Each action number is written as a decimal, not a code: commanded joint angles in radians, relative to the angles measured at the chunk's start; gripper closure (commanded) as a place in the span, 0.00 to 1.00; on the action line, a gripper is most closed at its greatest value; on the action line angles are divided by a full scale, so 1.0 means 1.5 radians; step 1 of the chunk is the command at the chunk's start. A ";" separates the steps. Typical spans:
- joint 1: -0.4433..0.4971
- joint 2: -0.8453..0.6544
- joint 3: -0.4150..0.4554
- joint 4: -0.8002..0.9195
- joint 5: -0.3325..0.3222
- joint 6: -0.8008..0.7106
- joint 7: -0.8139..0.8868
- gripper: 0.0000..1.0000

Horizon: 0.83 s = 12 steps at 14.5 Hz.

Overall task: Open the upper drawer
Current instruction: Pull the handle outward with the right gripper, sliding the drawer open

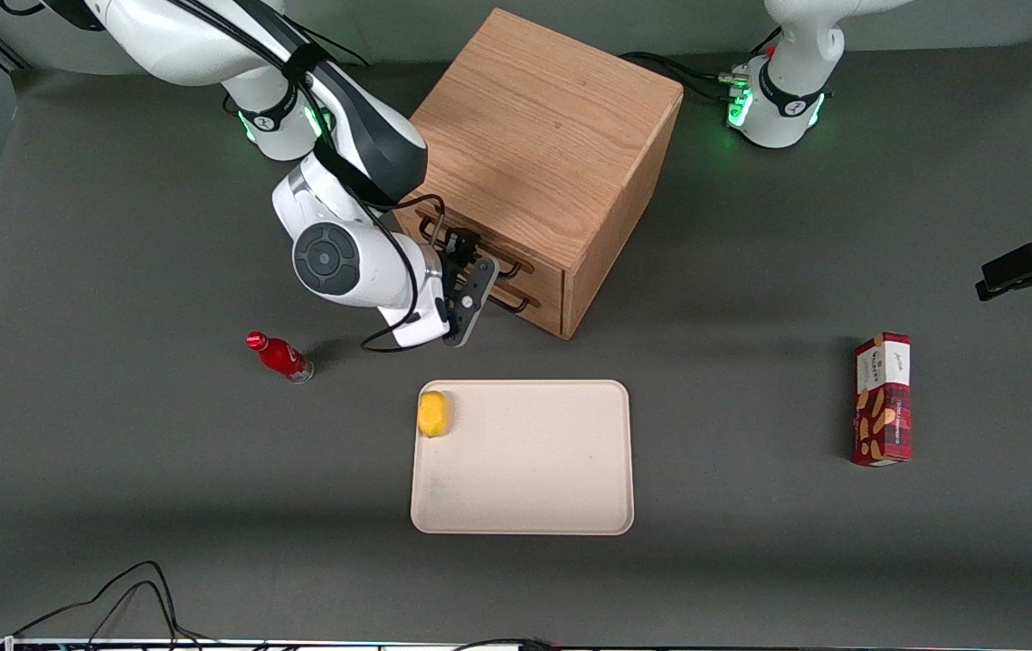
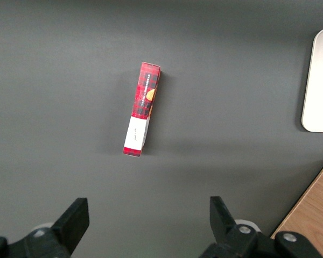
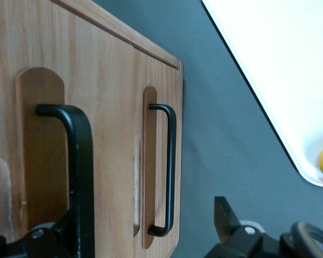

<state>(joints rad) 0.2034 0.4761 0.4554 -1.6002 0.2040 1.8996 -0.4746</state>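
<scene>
The right arm has its gripper [image 1: 470,271] right up against the front of the wooden cabinet [image 1: 543,136], which sits in the middle of the counter [image 1: 118,497], farther from the front camera than the cream tray [image 1: 525,488]. Both drawers look shut, their fronts flush with each other. In the wrist view the upper drawer [image 3: 43,161] fills the close foreground, and its black handle [image 3: 78,161] runs straight down into the gripper [image 3: 151,236]; one finger sits on the upper-drawer side of that bar and the other is out toward the bottom drawer's handle [image 3: 169,166], with a clear gap between them. So the fingers are spread apart and, as far as I can see, have nothing clamped yet. To my eye the step in hand is getting a sound hold on that upper bar. It would do well to close squarely around the upper bar, keeping the outer finger clear of the lower handle, then pull straight out along the drawer's line, not sideways, so the cabinet doesn't slide. The lemon [image 1: 432,413] on the tray and the red bottle [image 1: 280,356] lie nearer the camera, well clear of the pull.
</scene>
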 commanded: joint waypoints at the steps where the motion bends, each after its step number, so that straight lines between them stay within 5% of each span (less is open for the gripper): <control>1: -0.005 0.014 -0.010 0.008 -0.004 0.016 -0.005 0.00; 12: -0.005 0.043 -0.041 0.070 -0.013 0.015 -0.010 0.00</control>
<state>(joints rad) 0.1915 0.5053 0.4028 -1.5481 0.1958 1.9241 -0.4746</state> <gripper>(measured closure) 0.000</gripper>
